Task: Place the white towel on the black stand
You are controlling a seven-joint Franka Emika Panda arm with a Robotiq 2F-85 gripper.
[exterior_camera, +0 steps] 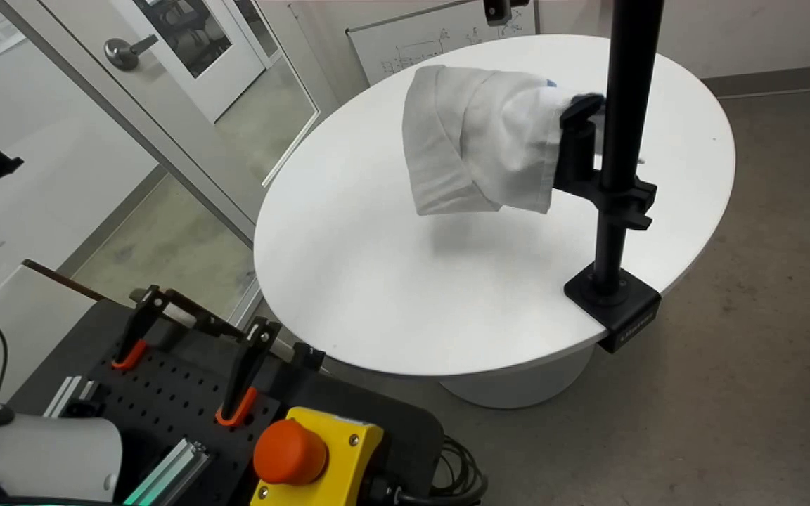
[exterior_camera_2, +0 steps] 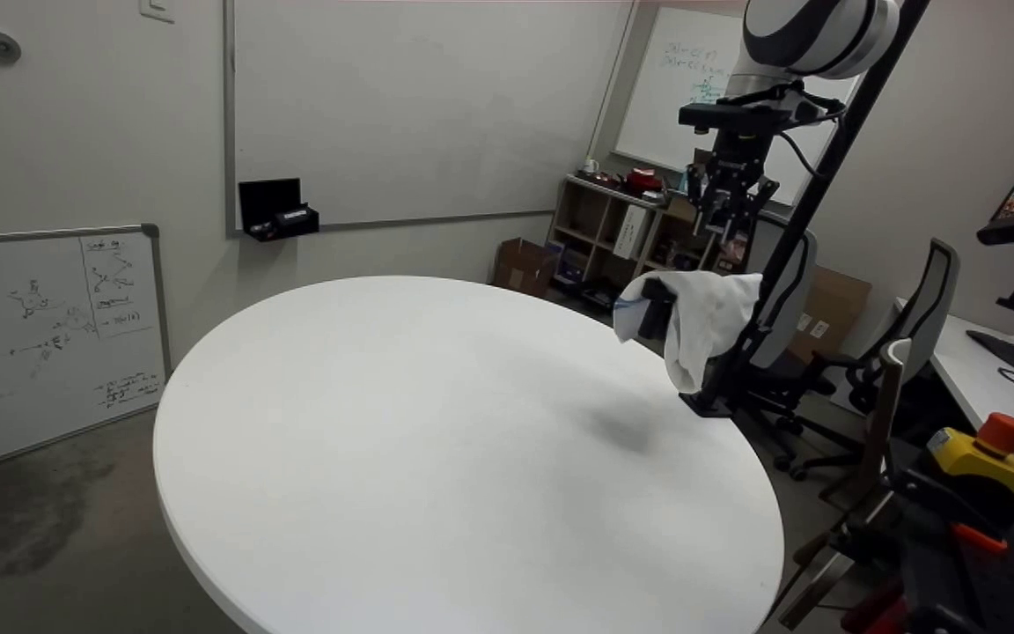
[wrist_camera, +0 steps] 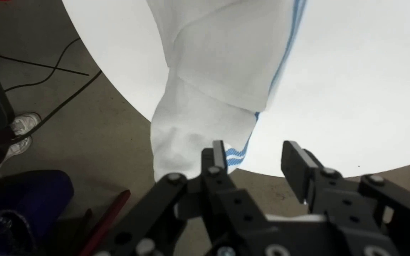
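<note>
Round white table (exterior_camera: 356, 281), towel (exterior_camera: 475, 140) up: the placing looked done

Pale wall (exterior_camera_2: 93, 150) and a large whiteboard (exterior_camera_2: 428, 114) backed the table in an exterior view, while the black stand (exterior_camera: 621, 133) rose from its clamp-like base (exterior_camera: 633, 301) at the table's rim. Over the stand's side bracket (exterior_camera: 577, 161) lay the towel, draped in loose folds, its lower edges apparently clear of the table.

Above the towel hung the gripper (wrist_camera: 254, 156), fingers (wrist_camera: 219, 153) well parted, with nothing held between them. In the wrist view a blue-striped edge (wrist_camera: 236, 156) of the towel showed just beside one finger (under it, I judged, rather than in its grasp, though depth was hard to read there).

By these signs the step in hand was the last one: the towel was on its bracket and only the leaving remained. What the next move called for, I thought, was a straight lift with the fingers apart, slow at the start so that no fingertip caught the towel and dragged it off. A fresh grip would be worth making only if the towel slid.
</note>
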